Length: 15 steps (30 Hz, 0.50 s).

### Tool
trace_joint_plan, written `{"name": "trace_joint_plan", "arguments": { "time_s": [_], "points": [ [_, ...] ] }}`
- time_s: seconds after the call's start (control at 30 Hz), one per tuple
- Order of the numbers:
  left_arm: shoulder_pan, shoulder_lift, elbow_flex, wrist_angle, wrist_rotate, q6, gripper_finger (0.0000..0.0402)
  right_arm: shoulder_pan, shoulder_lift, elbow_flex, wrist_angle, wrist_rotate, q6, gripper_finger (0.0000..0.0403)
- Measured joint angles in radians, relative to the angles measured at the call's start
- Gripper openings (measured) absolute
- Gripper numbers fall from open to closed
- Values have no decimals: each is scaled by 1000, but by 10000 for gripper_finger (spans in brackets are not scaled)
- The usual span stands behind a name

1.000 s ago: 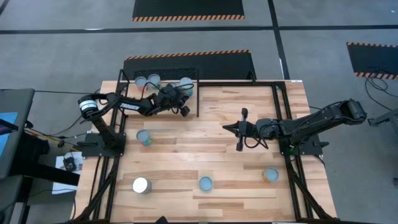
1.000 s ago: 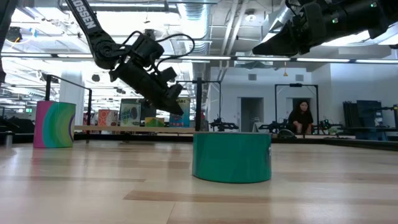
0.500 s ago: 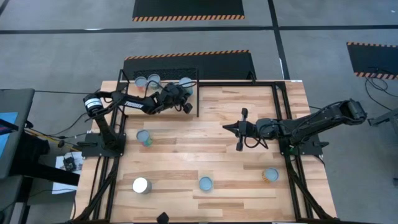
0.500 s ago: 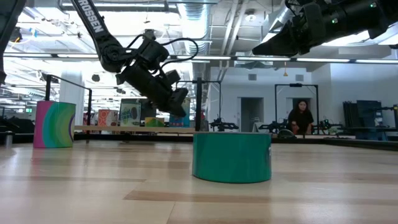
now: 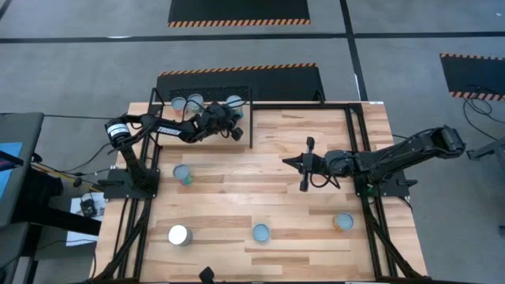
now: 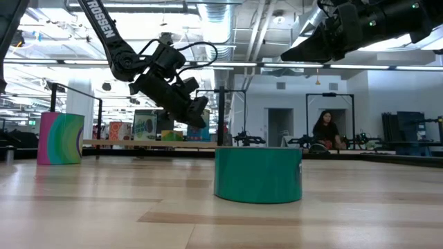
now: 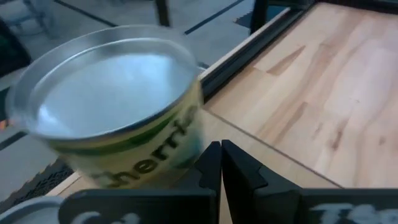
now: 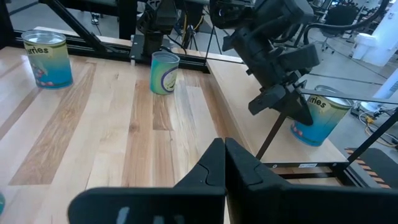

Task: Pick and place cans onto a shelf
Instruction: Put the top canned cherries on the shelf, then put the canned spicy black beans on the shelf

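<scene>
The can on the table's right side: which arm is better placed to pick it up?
The right arm. The can lies near its base, and its tool hangs empty above the table. The left tool is far off, at the shelf.

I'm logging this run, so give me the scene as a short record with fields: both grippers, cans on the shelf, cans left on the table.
left gripper: shut, empty, over the raised light-wood shelf
right gripper: shut, waiting above mid-table
cans on shelf: four silvery-topped tins
cans on plank tabletop: four, one a teal-labelled tin
</scene>
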Motion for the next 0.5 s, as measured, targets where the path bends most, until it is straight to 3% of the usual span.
{"name": "trace_joint_plan", "arguments": {
  "time_s": [0.13, 0.27, 0.5],
  "points": [
    [-33, -33, -8, -2, 28, 59, 2, 1, 0, 0, -1, 0, 0, 11],
    [-134, -126, -61, -3, 33, 108, 2, 26, -1, 0, -1, 5, -32, 11],
    [-303, -323, -202, -3, 32, 141, 2, 117, -2, 0, 1, 128, -68, 11]
  ]
}}
